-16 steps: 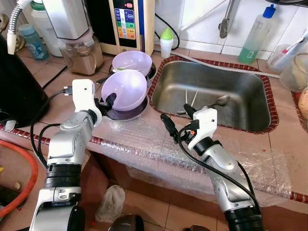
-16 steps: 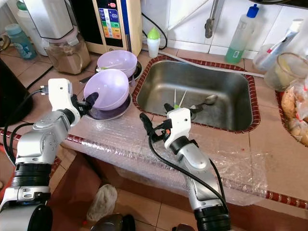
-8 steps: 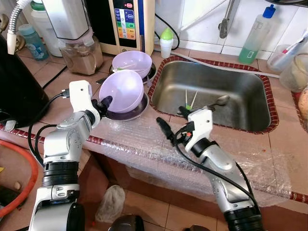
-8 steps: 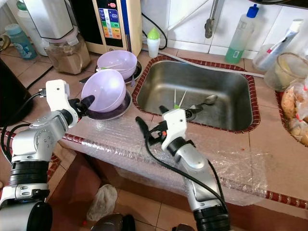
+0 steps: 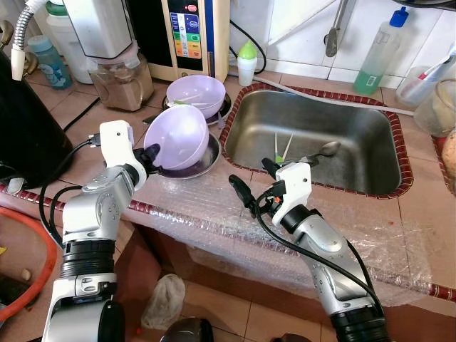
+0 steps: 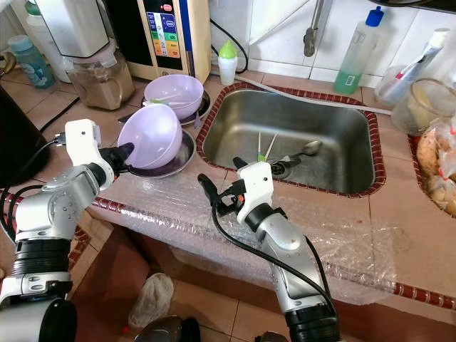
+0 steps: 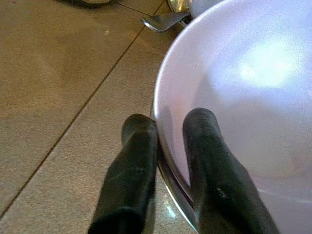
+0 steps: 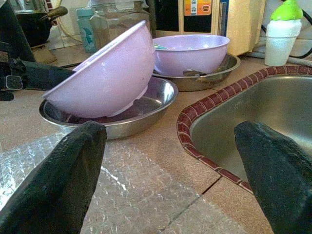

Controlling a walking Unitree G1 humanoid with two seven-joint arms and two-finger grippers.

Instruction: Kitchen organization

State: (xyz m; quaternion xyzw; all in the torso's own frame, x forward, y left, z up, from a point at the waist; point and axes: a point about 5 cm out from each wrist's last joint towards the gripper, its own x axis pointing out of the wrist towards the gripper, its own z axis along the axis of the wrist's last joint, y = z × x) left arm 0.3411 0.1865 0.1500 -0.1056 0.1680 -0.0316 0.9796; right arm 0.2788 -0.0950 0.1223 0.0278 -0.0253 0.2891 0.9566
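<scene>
We see the left gripper [image 5: 152,152] at the near rim of a lilac bowl [image 5: 180,137]; its jaws pinch that rim, one finger [image 7: 214,170] inside the bowl and the other against the outside, as the left wrist view shows clearly. The bowl is tilted, its open side turned up and toward the robot, its base resting in a shallow steel dish [image 6: 174,162] on the tiled tabletop [image 5: 85,114], just left of the sink [image 5: 313,139]; we cannot tell how much of the bowl's base touches the dish.

Behind it stands a second lilac bowl [image 5: 196,92], upright in its own steel dish [image 8: 222,68]; a spoon handle [image 7: 163,21] juts from under that far dish toward the robot's left.

The right gripper [image 5: 249,182] hovers over a sheet of bubble wrap [image 5: 214,206] spread on the tabletop's front edge, near the sink's left front corner; its jaws are spread wide and hold nothing, and in the right wrist view both fingers [image 8: 58,180] frame the tabletop and the sink's corner.

In the sink lie a spoon [image 5: 324,149] and a pair of pale sticks with green tips [image 5: 279,148]; along the back wall stand a white bottle with a green cap [image 5: 246,63], a green soap bottle [image 5: 379,51] and a jar of brown powder [image 5: 120,78].
</scene>
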